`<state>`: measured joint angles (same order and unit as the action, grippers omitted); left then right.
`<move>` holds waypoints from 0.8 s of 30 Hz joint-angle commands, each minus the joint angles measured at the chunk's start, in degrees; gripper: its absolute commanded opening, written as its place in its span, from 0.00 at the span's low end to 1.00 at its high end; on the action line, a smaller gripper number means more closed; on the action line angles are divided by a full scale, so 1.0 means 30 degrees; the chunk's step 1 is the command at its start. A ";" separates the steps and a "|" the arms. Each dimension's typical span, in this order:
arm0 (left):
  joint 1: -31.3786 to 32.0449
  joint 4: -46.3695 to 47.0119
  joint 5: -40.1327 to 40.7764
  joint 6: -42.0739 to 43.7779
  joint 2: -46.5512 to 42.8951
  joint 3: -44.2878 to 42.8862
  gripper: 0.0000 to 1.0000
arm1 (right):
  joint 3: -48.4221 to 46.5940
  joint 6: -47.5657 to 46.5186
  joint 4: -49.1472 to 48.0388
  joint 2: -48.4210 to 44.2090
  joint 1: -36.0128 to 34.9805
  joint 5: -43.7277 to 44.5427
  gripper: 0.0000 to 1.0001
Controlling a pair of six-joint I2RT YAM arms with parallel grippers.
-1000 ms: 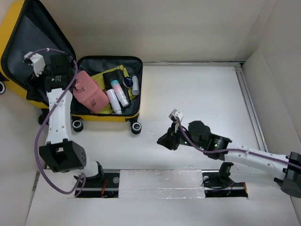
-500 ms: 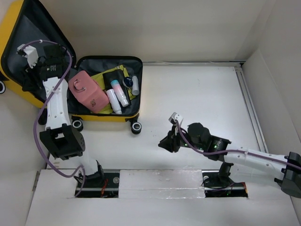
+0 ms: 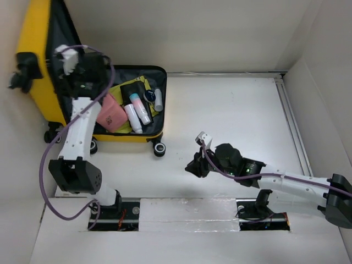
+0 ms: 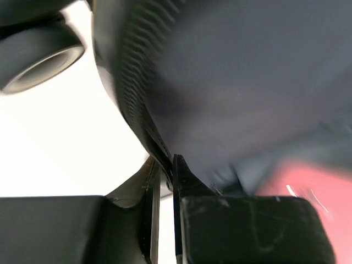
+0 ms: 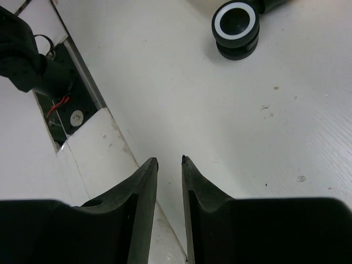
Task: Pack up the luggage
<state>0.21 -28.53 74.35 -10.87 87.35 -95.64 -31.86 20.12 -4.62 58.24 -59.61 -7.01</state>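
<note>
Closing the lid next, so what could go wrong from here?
The pink box-shaped case looks the bulkiest item in the yellow hard-shell suitcase; the upright lid may jam on it. The left pincer is shut at the lid's thin zipper rim, so the lid could slip free.

The raised lid of the large yellow hard-shell suitcase runs off the overhead view's top edge, and the white left arm crossing it hides part of the small pink box-shaped case inside. In the left-wrist view its dark lining is blurred.
</note>
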 commanded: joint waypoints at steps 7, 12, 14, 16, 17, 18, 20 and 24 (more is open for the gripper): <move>1.5130 -0.9561 0.2030 -0.7773 0.0673 -0.0077 0.04 | -0.0836 0.0762 -0.0307 -0.0163 -0.0021 0.0927 0.33; 1.9547 -1.2139 -0.0024 -1.0614 0.0738 0.0846 0.87 | -0.0660 0.1233 0.0367 -0.1626 -0.0021 0.2011 0.41; 2.0289 -1.2139 -0.1160 -1.1022 0.0328 0.1087 0.87 | -0.0660 0.1409 0.1300 -0.2622 -0.0021 0.2479 0.41; 2.1049 -1.2139 -0.1432 -1.1229 -0.0285 0.1322 0.91 | -0.0485 0.1612 0.1831 -0.3702 -0.0021 0.3007 0.42; 2.1315 -1.2139 -0.1607 -1.1432 -0.0289 0.1322 0.91 | -0.0311 0.1788 0.2211 -0.4057 -0.0021 0.3241 0.42; 2.1521 -1.2139 -0.1608 -1.1434 -0.0550 0.0771 0.91 | -0.0309 0.1790 0.2215 -0.4380 -0.0021 0.3765 0.42; 2.1698 -1.0830 -0.1405 -1.1026 -0.0787 0.0124 0.87 | -0.0133 0.1995 0.2215 -0.4879 -0.0021 0.4383 0.42; 1.9216 -0.2700 -0.2831 -0.6234 -0.2393 0.0116 0.84 | -0.1419 0.1819 0.2799 -0.4094 0.0240 0.5030 0.23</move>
<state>63.16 -53.84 66.63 -34.68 85.47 -93.56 -32.62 25.26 2.39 44.27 -59.55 4.69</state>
